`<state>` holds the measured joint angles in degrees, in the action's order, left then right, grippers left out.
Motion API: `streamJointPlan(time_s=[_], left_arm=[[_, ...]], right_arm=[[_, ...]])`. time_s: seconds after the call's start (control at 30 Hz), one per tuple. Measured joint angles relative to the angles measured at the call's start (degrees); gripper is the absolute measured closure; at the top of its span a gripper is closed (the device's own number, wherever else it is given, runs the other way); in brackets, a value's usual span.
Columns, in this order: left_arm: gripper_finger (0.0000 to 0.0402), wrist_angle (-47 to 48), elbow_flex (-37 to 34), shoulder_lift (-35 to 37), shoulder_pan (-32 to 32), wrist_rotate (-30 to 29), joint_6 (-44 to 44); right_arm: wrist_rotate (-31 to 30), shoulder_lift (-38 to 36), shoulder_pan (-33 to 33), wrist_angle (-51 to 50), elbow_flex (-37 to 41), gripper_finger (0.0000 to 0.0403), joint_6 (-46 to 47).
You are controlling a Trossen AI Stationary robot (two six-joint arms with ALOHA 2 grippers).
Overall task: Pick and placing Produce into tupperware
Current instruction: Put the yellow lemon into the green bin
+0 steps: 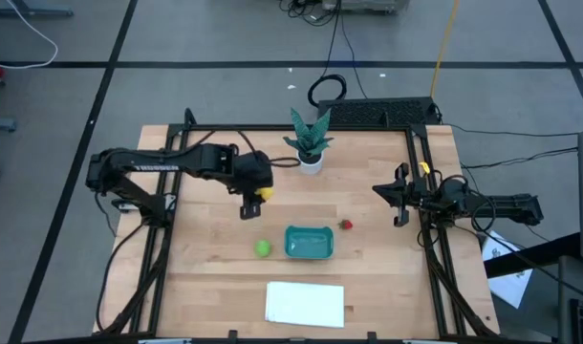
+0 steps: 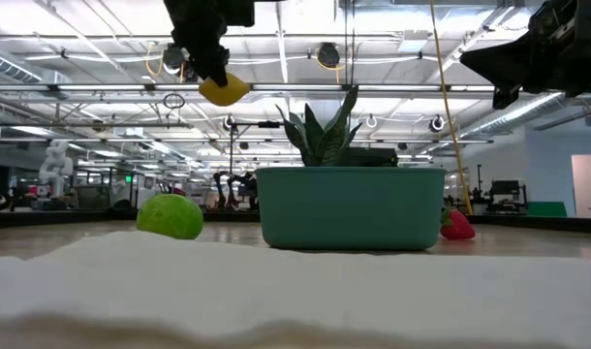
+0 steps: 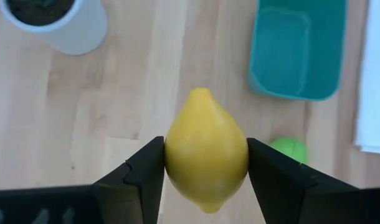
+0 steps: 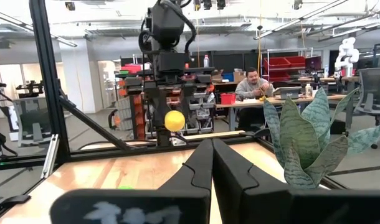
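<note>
Yellow lemon (image 3: 206, 158) clamped between left gripper (image 3: 205, 168) jaws, aloft.

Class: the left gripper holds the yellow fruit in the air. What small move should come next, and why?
Probably carry it sideways until it hangs over the tub. The left gripper is shut on the yellow fruit, lifted clear of the table, and the tub looks empty and off to one side.
</note>
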<state>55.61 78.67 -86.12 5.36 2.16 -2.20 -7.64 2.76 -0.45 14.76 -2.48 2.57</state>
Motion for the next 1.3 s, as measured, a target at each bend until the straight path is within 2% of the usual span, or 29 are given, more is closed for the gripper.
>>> streamJointPlan(time_s=[0.27,0.5,0.73,0.9,1.3], left_arm=[[0.02,-3.5,0.0,-3.2,0.8,3.0,0.2],[0.0208,-4.8,1.7,-8.0,0.8,10.9,0.2],[0.0202,1.2,11.6,-15.1,1.0,15.7,3.2],[0.0208,5.9,19.5,-20.3,1.4,16.0,5.7],[0.0212,9.1,34.0,-31.7,1.9,20.9,11.8]], right_arm=[[0.0,0.0,0.0,0.1,0.0,0.0403,0.0],[0.0,0.2,0.0,0.4,0.0,0.0403,-0.3],[0.0,0.4,0.0,0.5,0.0,0.0403,-0.3],[0.0,0.4,0.0,0.6,0.0,0.0403,-0.3],[0.0,0.4,0.0,0.9,0.0,0.0403,-0.2]])
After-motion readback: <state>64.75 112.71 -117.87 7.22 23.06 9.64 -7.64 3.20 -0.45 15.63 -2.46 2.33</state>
